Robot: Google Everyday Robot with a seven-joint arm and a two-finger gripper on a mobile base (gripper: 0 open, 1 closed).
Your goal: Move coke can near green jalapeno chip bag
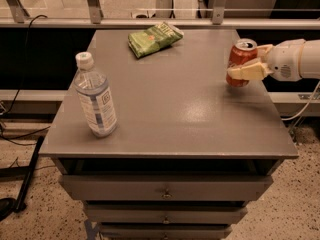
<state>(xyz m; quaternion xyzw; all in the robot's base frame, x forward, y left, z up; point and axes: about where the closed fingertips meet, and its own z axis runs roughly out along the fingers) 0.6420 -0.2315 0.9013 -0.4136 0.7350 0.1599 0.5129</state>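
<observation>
Nearest the lens: closed drawers (pixel 165 188) under the desk (pixel 175 119), then a clear water bottle (pixel 96 96) upright on the front-left corner, well apart from the work. Farther back, at the right edge: the gripper (pixel 255 60), reaching in from the right on a white arm, fingers (pixel 248 72) closed around the coke can (pixel 241 56), one pale finger across the near side, the other behind the silver top. Holds the can upright, long axis vertical, base at or just above the desk surface; cannot tell which. Farthest, at the back of the desk and left of centre: the green jalapeno chip bag (pixel 154 38), flat, long axis roughly left to right, right end a little farther back. Lies away and to the left of the fingers, well apart, with bare desk between. Calls, by the look of it, for a carry leftward and toward the far edge, ending just short of the bag's right end. Needs no detour round the bottle, well off that line. Risks, most likely, nudging the light bag on set-down, or tipping the can if released before sitting level.
</observation>
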